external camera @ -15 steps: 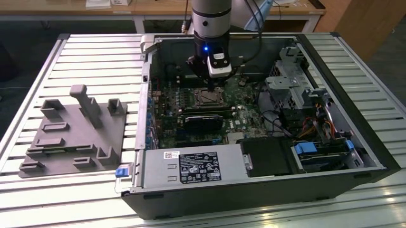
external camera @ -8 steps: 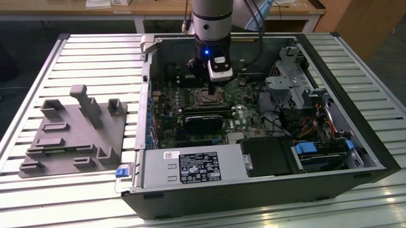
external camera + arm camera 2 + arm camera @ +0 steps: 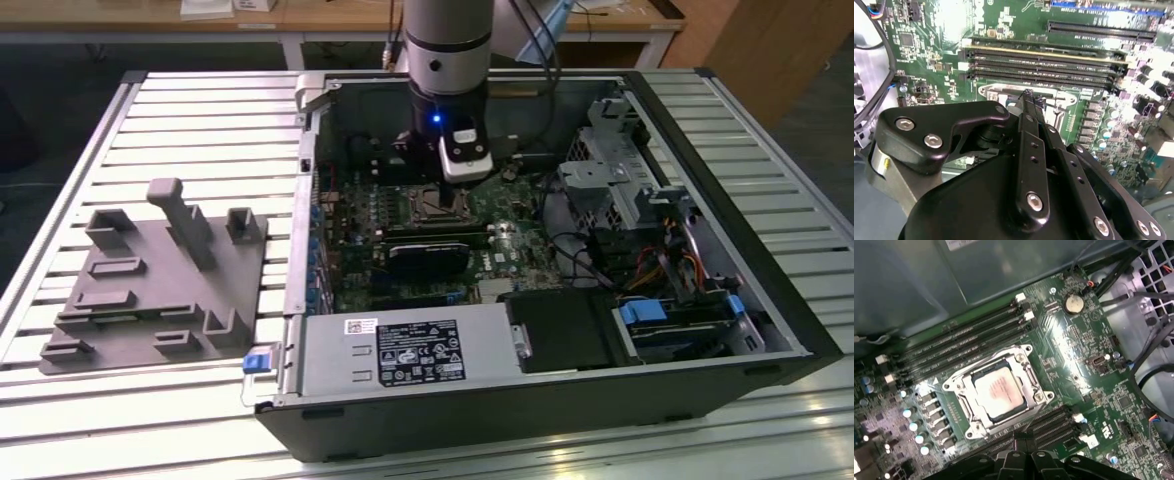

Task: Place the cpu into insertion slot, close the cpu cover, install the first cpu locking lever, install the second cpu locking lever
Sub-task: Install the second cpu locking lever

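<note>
One slatted metal tabletop (image 3: 200, 110) carries everything I am working over: a big black open-sided computer case (image 3: 747, 300) lying flat so its inside faces up at the arm, and, on the exterior view's left, a grey moulded fixture tray (image 3: 147, 290) with upright pegs, parked close beside the case, I'd guess as a holder for parts. Inside the case lies the green motherboard (image 3: 514, 245), with the long black memory slots (image 3: 969, 340) running just beside the socket.

My grey robot arm (image 3: 447, 40) reaches straight down into the case, which I judge is why both wrist views look so closely onto the board. The black gripper (image 3: 1029, 97) hangs just over the socket area; in the second wrist view the fingers (image 3: 1026, 107) look drawn together to a narrow tip with nothing between them, as suits pushing on a lever rather than carrying a chip.

Next in size, the cpu cover (image 3: 1026, 370), a thin square silvery metal frame with a big window, appears to lie down flat over the insertion slot (image 3: 961, 392), the small square socket with a metal rim. Through that window shows the cpu (image 3: 998, 392), a small flat square chip with a pale silvery face, seated in the slot. I cannot make out whether either locking lever is latched
</note>
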Controlling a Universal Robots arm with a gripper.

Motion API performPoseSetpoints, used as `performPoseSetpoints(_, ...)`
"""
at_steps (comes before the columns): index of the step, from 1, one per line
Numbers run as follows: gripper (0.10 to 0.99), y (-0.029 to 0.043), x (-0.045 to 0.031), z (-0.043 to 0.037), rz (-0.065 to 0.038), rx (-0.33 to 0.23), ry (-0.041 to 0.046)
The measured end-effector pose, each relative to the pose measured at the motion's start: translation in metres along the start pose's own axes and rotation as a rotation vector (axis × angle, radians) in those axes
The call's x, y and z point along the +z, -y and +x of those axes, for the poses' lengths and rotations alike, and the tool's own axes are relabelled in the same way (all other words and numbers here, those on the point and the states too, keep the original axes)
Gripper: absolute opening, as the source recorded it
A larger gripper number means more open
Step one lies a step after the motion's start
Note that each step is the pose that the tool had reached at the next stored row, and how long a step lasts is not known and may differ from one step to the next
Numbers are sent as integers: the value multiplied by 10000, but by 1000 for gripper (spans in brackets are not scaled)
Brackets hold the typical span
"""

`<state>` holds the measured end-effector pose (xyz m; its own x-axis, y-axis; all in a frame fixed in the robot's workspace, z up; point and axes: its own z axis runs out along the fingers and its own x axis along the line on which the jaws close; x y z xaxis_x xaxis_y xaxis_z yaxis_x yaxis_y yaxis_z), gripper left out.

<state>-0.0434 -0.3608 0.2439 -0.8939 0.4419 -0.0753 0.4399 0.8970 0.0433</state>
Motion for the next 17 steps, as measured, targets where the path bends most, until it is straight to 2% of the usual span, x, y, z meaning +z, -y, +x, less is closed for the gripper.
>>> performPoseSetpoints(10, 106, 55, 38, 22, -62, -727, -35)
performPoseSetpoints(17, 106, 139, 79, 40, -107, -995, -58)
